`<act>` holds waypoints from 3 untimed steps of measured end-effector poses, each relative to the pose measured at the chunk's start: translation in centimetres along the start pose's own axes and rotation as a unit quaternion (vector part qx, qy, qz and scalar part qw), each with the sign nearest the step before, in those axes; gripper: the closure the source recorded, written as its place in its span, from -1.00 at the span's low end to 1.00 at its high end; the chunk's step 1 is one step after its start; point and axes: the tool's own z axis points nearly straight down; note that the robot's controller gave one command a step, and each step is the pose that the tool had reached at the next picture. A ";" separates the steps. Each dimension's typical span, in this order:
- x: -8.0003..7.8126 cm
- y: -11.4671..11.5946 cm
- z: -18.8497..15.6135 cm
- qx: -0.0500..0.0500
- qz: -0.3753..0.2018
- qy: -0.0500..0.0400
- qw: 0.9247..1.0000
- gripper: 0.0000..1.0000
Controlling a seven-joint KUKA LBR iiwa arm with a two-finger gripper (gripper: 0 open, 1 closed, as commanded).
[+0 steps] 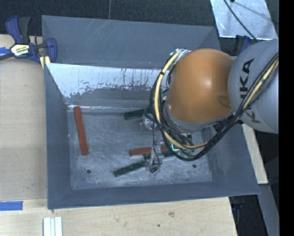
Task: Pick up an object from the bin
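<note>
1. Noting the gripper (pixel 154 164) hanging low over the front-centre of the bin (pixel 58 151), at the right-hand end of a dark green stick (pixel 129 169) lying flat and slightly slanted on the floor. Not managing to tell whether the gripper is closed or apart, or whether it is touching the stick.
2. Recording a short reddish-brown piece (pixel 138 152) lying just beside the stick, toward the back, with its right end also meeting the gripper.
3. Judging the main risk: taking the stick by its tip only, and so having it swing or slip out on lifting.
4. Judging a second risk: pinching both crowded pieces together, or nudging one aside.
5. Flagging the orange cover (pixel 201 85) and looping cables (pixel 159 90) as hiding the contact point.
6. Finding the floor to be flat, scuffed grey metal, giving a thin stick little clearance underneath, with sloping walls all round.
7. Finding ample room otherwise: a long reddish-brown bar (pixel 80 131) lying well apart at the left, and a small dark thing (pixel 133 115) lying near the back wall.
</note>
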 end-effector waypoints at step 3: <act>-0.6 0.7 15.6 0.000 -0.188 -0.006 0.982 -1.00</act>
